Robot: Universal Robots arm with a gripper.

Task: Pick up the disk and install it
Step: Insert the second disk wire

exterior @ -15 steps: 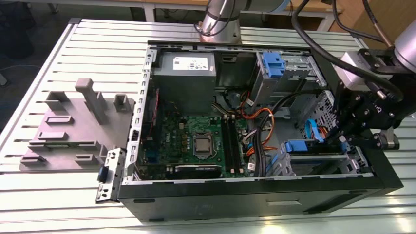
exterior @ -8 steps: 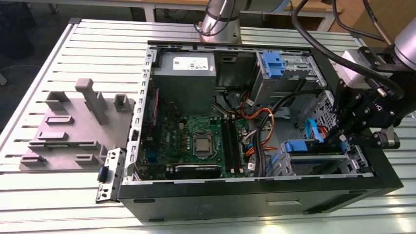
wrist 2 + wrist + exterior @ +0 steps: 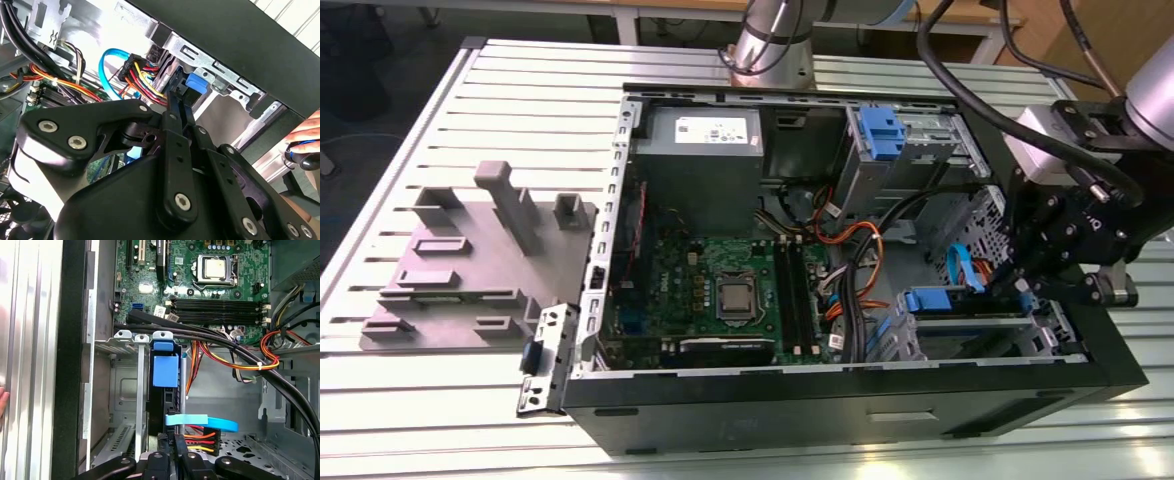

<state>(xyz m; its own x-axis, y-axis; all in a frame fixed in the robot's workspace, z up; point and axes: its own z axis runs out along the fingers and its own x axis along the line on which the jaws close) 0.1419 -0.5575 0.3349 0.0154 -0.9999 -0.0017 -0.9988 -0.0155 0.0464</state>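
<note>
The robot's black hand (image 3: pixel 1023 283) reaches into the open computer case (image 3: pixel 854 400) on the desk (image 3: pixel 427 420), at the exterior view's right. Its two thin fingers (image 3: pixel 175 107) are pinched close together. They are at the back edge of the disk (image 3: pixel 164 395), which stands on its side. The disk sits right in front of the hand, inside the grey metal cage (image 3: pixel 122 390) near the case wall. A blue tab (image 3: pixel 165 371) shows on the disk. A light blue cable (image 3: pixel 200 421) and red and yellow wires (image 3: pixel 200 437) lie just beside the fingers. The green board (image 3: pixel 200 285) lies farther away. A person's hand (image 3: pixel 305 135) rests outside the case.
</note>
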